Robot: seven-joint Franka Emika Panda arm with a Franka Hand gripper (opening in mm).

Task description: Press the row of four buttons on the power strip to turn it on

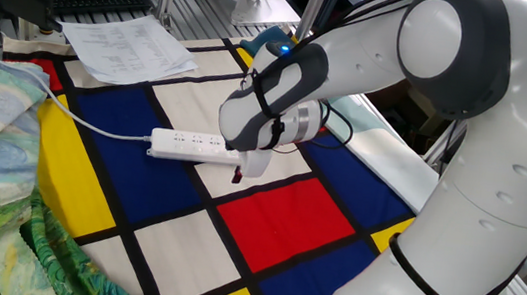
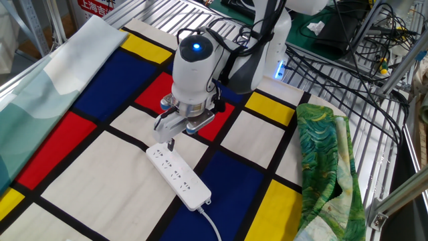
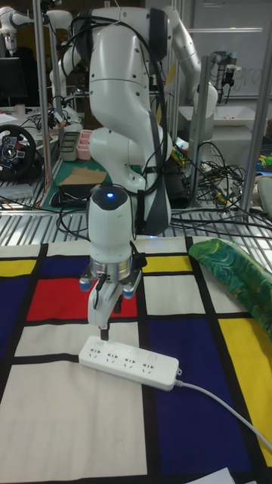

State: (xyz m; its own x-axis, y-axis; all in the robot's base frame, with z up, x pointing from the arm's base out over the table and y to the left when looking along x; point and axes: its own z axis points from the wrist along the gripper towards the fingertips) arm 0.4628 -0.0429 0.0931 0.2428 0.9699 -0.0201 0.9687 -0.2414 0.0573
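Observation:
The white power strip [image 1: 186, 144] lies on the checkered cloth, its thin cord [image 1: 85, 123] running off to the left. In the other fixed view the power strip [image 2: 178, 177] lies diagonally, and in the tall view the power strip [image 3: 130, 362] lies across the cloth. My gripper [image 2: 171, 144] points down over the strip's end farthest from the cord, its fingers wide open. The tip of the gripper [image 3: 103, 330] hovers just above that end, and the gripper [image 1: 238, 175] shows beside it. The four buttons are too small to tell from the socket marks.
Paper sheets [image 1: 130, 46] lie at the back of the table. A green patterned cloth [image 2: 326, 157] is bunched along one table edge, and a pale teal cloth [image 2: 40, 94] lies along the opposite side. Cables and a metal frame [image 2: 374, 60] stand behind the robot base.

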